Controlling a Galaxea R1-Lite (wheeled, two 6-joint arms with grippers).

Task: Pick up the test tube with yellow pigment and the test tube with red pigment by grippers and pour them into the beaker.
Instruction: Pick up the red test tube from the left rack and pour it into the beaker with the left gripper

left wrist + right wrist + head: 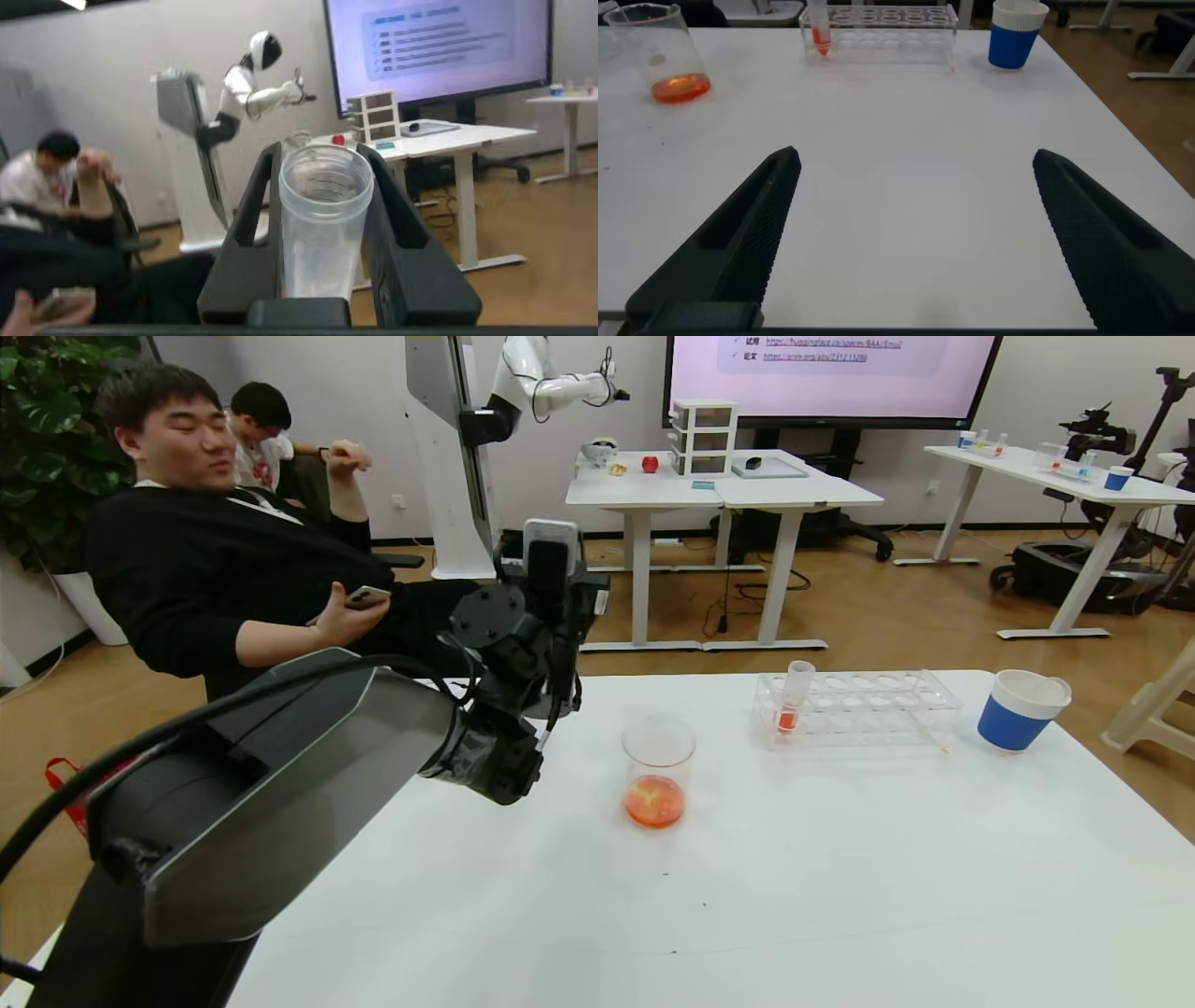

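Beaker point(657, 775): one, clear, standing upright on the white worktop point(747, 896) about midway across and nearer the far edge than the near one. Contents: a shallow pool of orange-red liquid at its bottom; the rest is clear.

Test tube with red pigment point(794, 695): one, upright in the end slot of the rack nearest the beaker, orange-red liquid in its lower part.

Tube rack point(868, 709): one, clear plastic, lying along the far edge toward the far right corner. It holds that single tube; its other holes show nothing standing in them.

Paper cup point(1019, 709): one on this worktop, blue with a white rim, at the far right corner just beyond the rack. Its contents cannot be told.

Clear tube point(322, 229): one, clamped between the two black fingers of the left gripper point(327, 243), mouth pointing up. No liquid shows in the visible part.

Left gripper: raised above the far left part of the worktop, apart from the beaker, closed on that tube.

Right gripper point(915, 233): low over the near part of the worktop, fingers spread wide, holding nothing.

Count: one beaker, two tubes, one rack, one cup, two grippers.
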